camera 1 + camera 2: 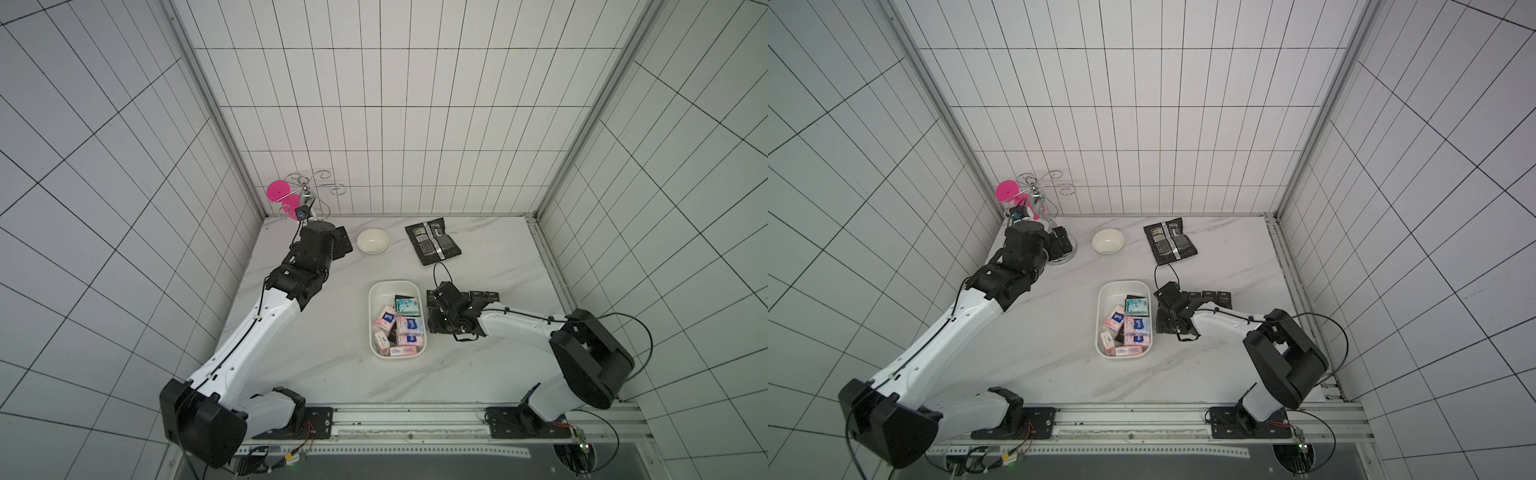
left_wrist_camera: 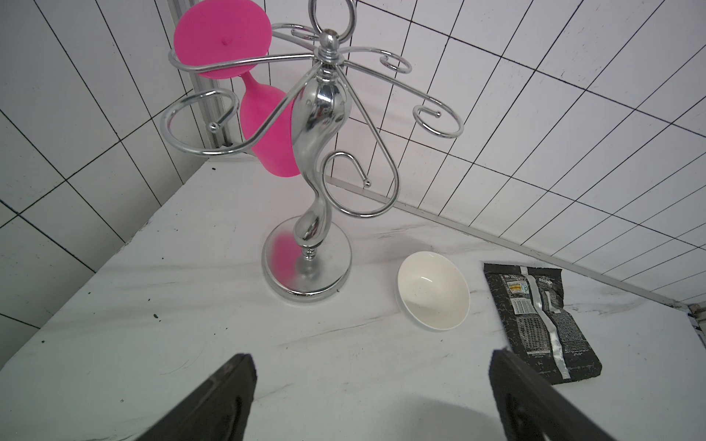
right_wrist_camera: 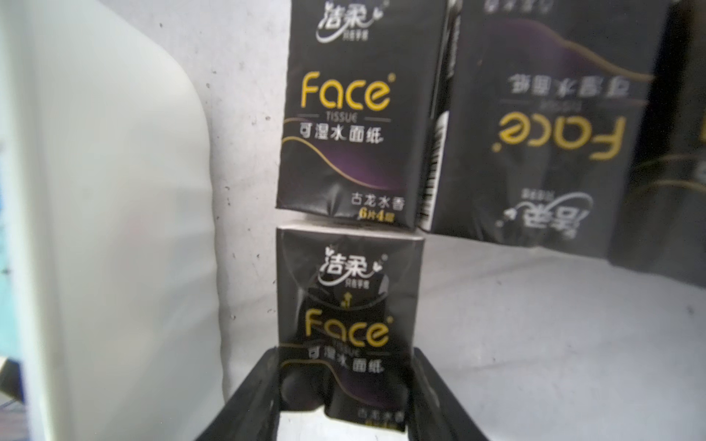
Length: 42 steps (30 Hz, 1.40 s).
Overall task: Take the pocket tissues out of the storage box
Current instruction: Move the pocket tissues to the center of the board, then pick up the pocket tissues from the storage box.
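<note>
The storage box [image 1: 376,291] is a shallow white tray at mid-table. It holds several pocket tissues [image 1: 409,330], mostly pink-white with blue labels, plus a teal one. Black "Face" packets [image 1: 484,296] lie in a row on the table just right of the box. My right gripper [image 3: 345,355] is shut on one black packet [image 3: 345,305], which sits low beside the box's outer wall [image 3: 114,191] and butts against another black packet [image 3: 355,114]. My left gripper [image 2: 370,357] hangs open and empty over bare table at the back left.
A chrome hanging stand [image 2: 313,152] with a pink glass [image 2: 267,130] stands in the back left corner. A round white bowl [image 2: 433,294] and a flat black foil pouch [image 2: 535,317] lie along the back. Tiled walls close three sides.
</note>
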Each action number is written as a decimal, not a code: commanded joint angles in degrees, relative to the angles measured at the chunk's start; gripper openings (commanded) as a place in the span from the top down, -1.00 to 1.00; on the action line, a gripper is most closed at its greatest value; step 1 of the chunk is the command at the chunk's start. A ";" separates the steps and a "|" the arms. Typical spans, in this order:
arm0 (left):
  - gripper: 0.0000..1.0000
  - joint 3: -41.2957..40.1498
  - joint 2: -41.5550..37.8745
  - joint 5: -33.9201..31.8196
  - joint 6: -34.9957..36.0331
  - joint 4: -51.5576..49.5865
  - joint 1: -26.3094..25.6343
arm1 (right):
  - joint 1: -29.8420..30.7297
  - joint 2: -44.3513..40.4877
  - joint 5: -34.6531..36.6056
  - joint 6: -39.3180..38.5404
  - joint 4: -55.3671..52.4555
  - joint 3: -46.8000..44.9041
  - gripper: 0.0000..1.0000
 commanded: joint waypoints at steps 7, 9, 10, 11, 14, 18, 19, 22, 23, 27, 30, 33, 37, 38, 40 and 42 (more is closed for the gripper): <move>-0.97 0.46 -0.30 -0.08 0.54 -0.10 0.27 | -0.23 -2.72 0.81 -1.64 -2.53 1.11 -0.14; -0.97 0.41 -0.21 -0.06 0.52 -0.10 0.27 | -0.16 -4.18 1.02 -1.90 -3.22 1.06 -0.15; -0.97 0.46 -0.15 -0.05 0.54 -0.05 0.27 | -0.18 -4.87 1.11 -2.05 -3.42 0.98 -0.16; -0.97 0.45 -0.13 -0.05 0.46 -0.17 0.27 | -0.08 -5.70 1.09 -2.08 -3.70 0.89 -0.17; -0.97 0.53 -0.12 -0.06 0.41 -0.19 0.27 | 0.11 -7.86 1.26 -2.69 -4.96 0.80 -0.19; -0.97 0.66 -0.01 -0.06 0.35 -0.27 0.18 | 0.56 -11.01 1.80 -4.25 -7.02 1.23 -0.20; -0.97 0.72 0.06 -0.03 0.37 -0.35 0.11 | 0.65 -11.85 1.77 -5.01 -7.49 1.54 -0.20; -0.97 0.81 0.70 -0.14 0.21 -0.36 0.02 | 1.25 -13.65 1.29 -8.58 -8.16 3.27 -0.18; -0.97 0.81 1.04 -0.23 0.15 -0.36 -0.07 | 1.75 -13.88 1.04 -10.12 -8.41 4.40 -0.17; -0.97 0.81 2.42 -0.71 -0.25 -0.35 -0.77 | 4.07 -11.99 0.92 -15.52 -11.01 10.77 -0.16; -0.97 1.23 3.04 -1.15 -0.17 -0.43 -1.35 | 5.65 -8.13 0.77 -18.83 -14.42 16.53 -0.15; -0.97 1.68 3.30 -1.66 0.23 -0.71 -1.49 | 7.25 -4.88 0.30 -20.72 -15.78 19.77 -0.15; -0.97 1.94 3.58 -1.90 0.17 -0.60 -1.45 | 7.77 -1.21 0.79 -22.19 -14.91 22.94 -0.15; -0.97 1.87 3.77 -1.73 0.03 -0.37 -1.49 | 7.77 0.50 1.29 -22.73 -14.88 24.12 -0.15; -0.97 2.00 4.01 -1.38 -0.25 -0.36 -1.49 | 7.72 3.33 2.33 -23.64 -15.64 27.12 -0.14; -0.97 1.89 4.03 -1.29 -0.34 -0.26 -1.58 | 7.55 6.39 1.63 -24.67 -16.23 29.81 -0.15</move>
